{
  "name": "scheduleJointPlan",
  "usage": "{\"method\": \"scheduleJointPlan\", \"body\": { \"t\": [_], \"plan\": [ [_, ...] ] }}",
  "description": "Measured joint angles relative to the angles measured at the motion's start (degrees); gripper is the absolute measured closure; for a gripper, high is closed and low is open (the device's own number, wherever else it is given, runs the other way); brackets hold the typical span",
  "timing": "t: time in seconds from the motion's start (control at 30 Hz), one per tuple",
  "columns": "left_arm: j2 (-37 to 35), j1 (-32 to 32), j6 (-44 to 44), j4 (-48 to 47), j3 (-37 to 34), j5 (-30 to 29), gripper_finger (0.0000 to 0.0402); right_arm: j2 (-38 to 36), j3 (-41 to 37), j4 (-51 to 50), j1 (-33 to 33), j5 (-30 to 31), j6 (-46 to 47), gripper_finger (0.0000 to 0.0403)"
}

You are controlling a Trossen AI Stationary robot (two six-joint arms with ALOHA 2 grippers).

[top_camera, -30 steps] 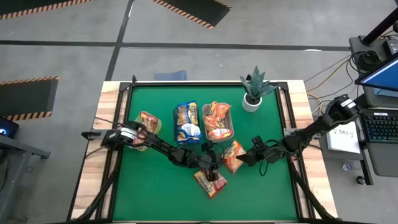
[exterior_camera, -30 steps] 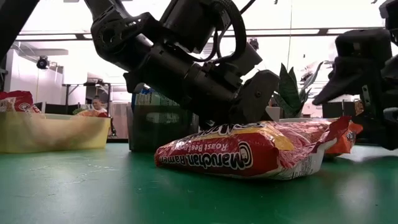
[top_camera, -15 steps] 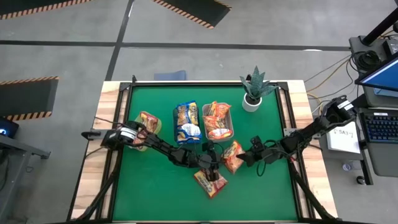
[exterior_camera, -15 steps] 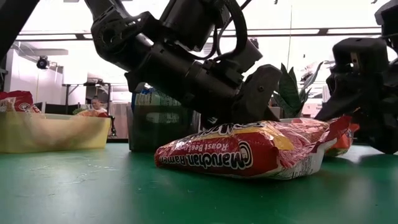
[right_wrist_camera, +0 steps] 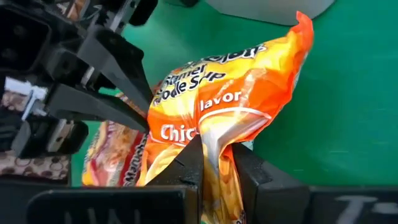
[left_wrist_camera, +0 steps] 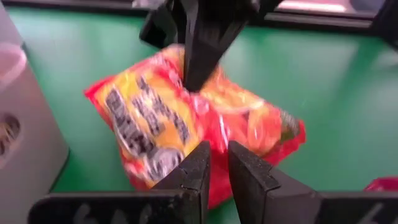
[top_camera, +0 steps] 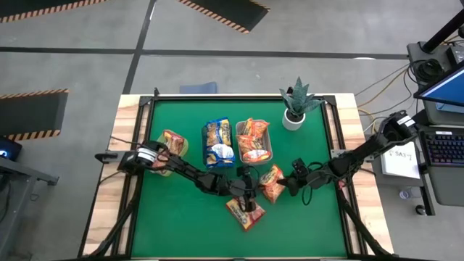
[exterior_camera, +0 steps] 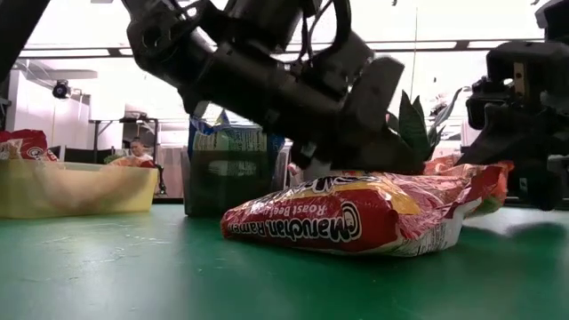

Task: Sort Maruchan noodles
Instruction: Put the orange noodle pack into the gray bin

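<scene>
An orange noodle packet (top_camera: 272, 183) sits mid-table between both grippers, tilted up on edge (right_wrist_camera: 236, 81). My right gripper (right_wrist_camera: 214, 149) comes from the table's right and is shut on it. My left gripper (left_wrist_camera: 217, 152) reaches in from the left, its fingers nearly closed at the packet's opposite edge. A red packet (top_camera: 245, 212) (exterior_camera: 347, 218) lies flat on the green mat just nearer the front edge, under the left gripper. More packets lie in three bins at the back. My left gripper has the orange packet's left edge (right_wrist_camera: 150, 119) at its nearly closed fingertips, coming level from the table's left. The packet shows in the narrow gap between the fingers (left_wrist_camera: 205, 165). How much of it they pinch does not show. My right gripper pinches the orange packet's crinkled right end (right_wrist_camera: 217, 134) between its two fingers, reaching from the table's right, slanting down. The packet stands tilted ahead of the fingers with one corner (right_wrist_camera: 301, 22) raised. The red packet hides whether its lower edge rests on the mat.
At the back stand a yellowish bin (top_camera: 165, 154) with a red packet, a dark bin (top_camera: 205, 148) with blue packets and a grey bin (top_camera: 270, 147) with orange ones. A potted plant (top_camera: 296, 109) stands at the far right. Open mat lies front left and front right.
My right gripper has stayed in place and shut on the orange packet's end. The packet's right part has risen off the mat and now stands tilted. My left gripper has tipped upward over the red packet, which has stayed where it was.
</scene>
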Motion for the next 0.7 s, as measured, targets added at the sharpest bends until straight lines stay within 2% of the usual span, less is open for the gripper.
{"method": "scheduleJointPlan", "body": {
  "t": [0.13,0.33,0.4,0.57,0.7],
  "plan": [
    [-2.2,-0.8,2.8,-0.4,0.0,-0.1,0.0361,-1.7,0.0,0.2,0.0,-1.2,-1.7,0.0368],
    [-7.4,-1.3,6.1,-7.4,0.0,-0.9,0.0361,-4.9,0.0,0.6,0.1,-1.3,-5.1,0.0375],
    [-10.0,-1.7,7.7,-11.0,0.0,-3.0,0.0361,-6.1,0.0,0.6,0.1,-1.9,-6.3,0.0376],
    [-17.8,-3.5,13.7,-20.2,0.0,-12.6,0.0361,-8.6,0.0,2.1,0.1,-2.4,-9.1,0.0376],
    [-23.6,-5.0,20.2,-23.4,0.0,-16.8,0.0361,-9.3,0.0,9.0,0.1,-2.5,-14.4,0.0377]
  ]
}}
